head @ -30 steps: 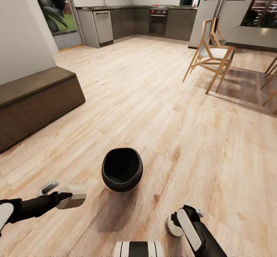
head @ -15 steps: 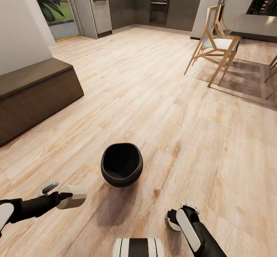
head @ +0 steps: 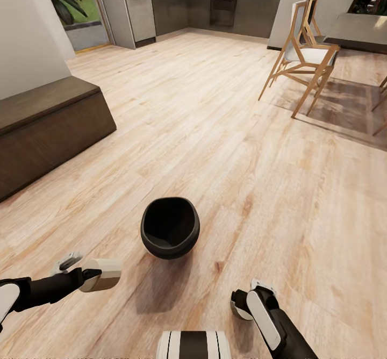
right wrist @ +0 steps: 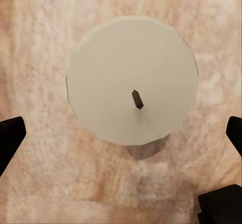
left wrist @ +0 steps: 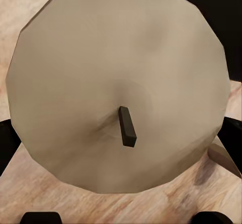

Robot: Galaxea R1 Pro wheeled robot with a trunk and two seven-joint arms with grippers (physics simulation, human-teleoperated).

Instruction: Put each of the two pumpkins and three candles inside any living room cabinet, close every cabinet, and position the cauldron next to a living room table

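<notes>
The left pincer [head: 102, 274] pinches a cream candle [head: 101, 274] at its tip, and the left wrist view adds the candle's round top with its dark wick [left wrist: 127, 127]. The right pincer [head: 242, 308] is over a second candle [right wrist: 132, 79], its black fingers [right wrist: 10, 138] spread and not gripping it. Ahead of and between both pincers the black cauldron [head: 170, 228] sits on the wooden floor [head: 231, 149], the dark cabinet [head: 51, 125] beyond the left pincer, a chair [head: 303, 60] far beyond the right.
</notes>
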